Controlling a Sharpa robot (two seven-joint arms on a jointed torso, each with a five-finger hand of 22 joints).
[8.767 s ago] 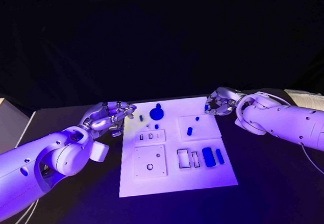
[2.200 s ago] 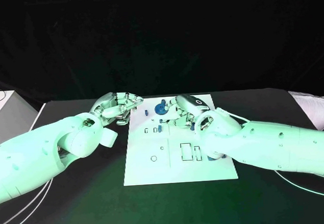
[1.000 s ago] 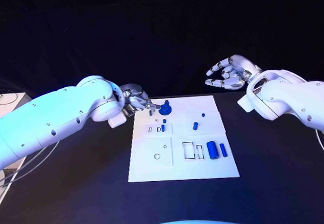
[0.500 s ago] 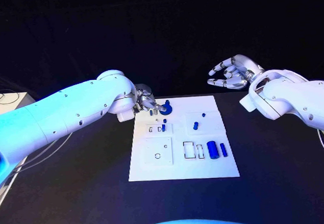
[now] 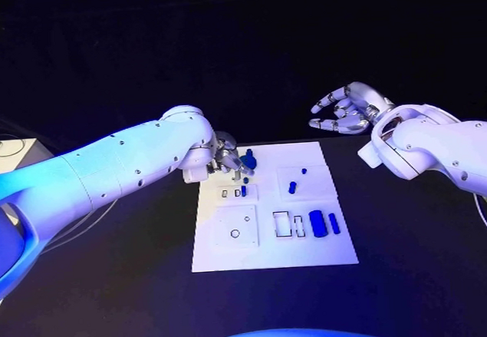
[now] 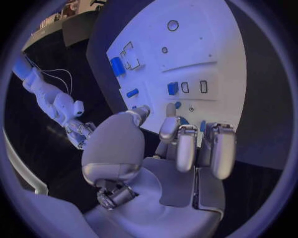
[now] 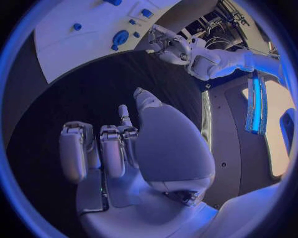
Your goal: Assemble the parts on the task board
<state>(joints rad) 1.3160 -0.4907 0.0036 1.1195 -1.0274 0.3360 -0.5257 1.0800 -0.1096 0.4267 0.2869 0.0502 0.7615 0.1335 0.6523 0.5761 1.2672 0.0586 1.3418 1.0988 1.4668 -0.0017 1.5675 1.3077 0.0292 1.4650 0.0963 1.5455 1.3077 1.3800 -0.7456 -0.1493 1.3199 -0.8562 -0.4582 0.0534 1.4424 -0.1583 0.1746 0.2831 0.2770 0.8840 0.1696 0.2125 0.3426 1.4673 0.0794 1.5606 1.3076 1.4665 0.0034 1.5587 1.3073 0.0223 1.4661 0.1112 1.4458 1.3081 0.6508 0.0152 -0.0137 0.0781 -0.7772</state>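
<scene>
left hand [image 5: 227, 159] fingers at round blue part [image 5: 248, 161], grasp unclear | right hand [image 5: 345, 110] raised, spread, empty

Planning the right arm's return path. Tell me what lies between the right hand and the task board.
In the head view, only bare black table and open air separate the raised, empty right hand from the task board; the right wrist view shows the same dark stretch.

left hand [image 5: 227, 159] hiding part of round blue part [image 5: 248, 161], grip unclear
</scene>
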